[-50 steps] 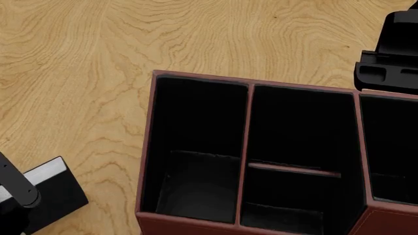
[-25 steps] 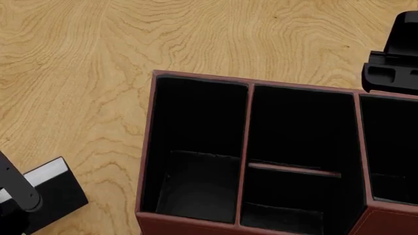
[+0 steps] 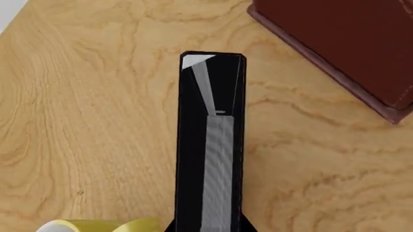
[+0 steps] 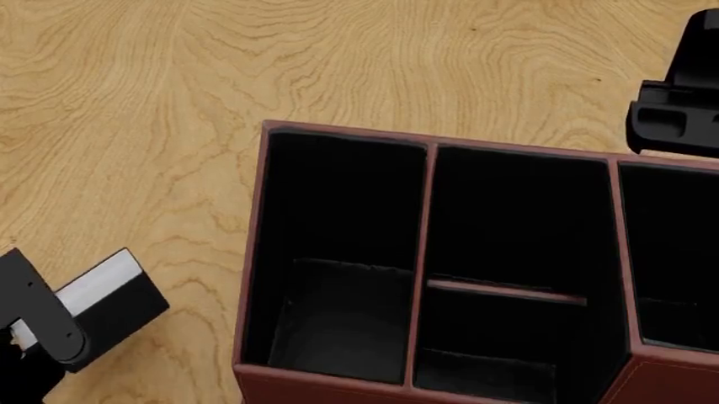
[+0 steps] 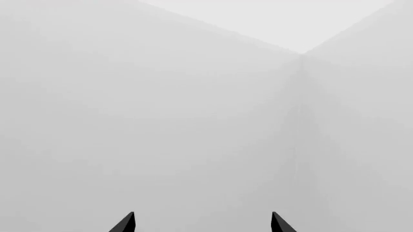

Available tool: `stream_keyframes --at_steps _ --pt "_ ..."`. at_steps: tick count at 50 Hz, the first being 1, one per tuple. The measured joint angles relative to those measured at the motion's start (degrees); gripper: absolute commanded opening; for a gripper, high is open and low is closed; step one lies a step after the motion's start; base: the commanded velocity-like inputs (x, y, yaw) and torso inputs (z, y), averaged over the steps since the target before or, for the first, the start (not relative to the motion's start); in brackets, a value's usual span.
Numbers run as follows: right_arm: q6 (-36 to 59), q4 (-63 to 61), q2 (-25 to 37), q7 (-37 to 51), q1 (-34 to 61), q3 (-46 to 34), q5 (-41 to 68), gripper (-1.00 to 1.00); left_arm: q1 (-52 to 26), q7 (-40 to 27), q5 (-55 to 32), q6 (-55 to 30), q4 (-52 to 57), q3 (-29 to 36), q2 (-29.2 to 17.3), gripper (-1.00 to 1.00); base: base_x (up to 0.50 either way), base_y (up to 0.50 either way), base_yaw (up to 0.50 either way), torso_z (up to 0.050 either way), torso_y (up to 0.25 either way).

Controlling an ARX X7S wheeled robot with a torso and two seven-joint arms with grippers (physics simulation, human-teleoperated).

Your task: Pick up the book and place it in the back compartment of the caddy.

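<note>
The book (image 4: 113, 299), black with a pale page edge, is at the lower left of the head view, and my left gripper (image 4: 67, 343) is shut on it. The left wrist view looks along the book (image 3: 212, 145) held edge-on between the jaws of the left gripper (image 3: 208, 228), over the wooden table (image 3: 90, 121). The caddy (image 4: 252, 252) is reddish-brown with a black inside and stands right of the book. Its back compartment (image 4: 511, 269) lies beyond the low cross divider (image 4: 506, 291). My right gripper (image 4: 674, 118) hovers past the caddy's far right corner; its wrist view shows the right gripper (image 5: 201, 223) open with nothing between the fingertips.
A yellow and white mug (image 3: 96, 225) sits close beside the book's held end. One corner of the caddy (image 3: 335, 53) lies ahead of the book. The long side compartment (image 4: 337, 252) is the part of the caddy closest to the book. The right wrist view shows only plain grey.
My left gripper has carried the book up and to the right, toward the caddy, and turned it slightly. The right gripper has drifted a little to the right.
</note>
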Motion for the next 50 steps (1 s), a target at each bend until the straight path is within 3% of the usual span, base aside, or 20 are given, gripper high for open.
stream_keyframes --at_steps 27,50 --pt "0.1 -0.3 0.6 1.1 1.6 -0.4 1.7 1.0 0.0 -0.6 -1.9 -0.6 5.2 -2.6 -0.5 -1.0 0.0 0.0 0.0 0.0 0.0" --pt "-0.3 -0.2 0.8 1.0 1.5 -0.5 1.5 1.0 0.0 -3.3 -9.1 -4.6 11.6 -9.9 -1.1 -1.0 0.0 0.0 0.0 0.0 0.001"
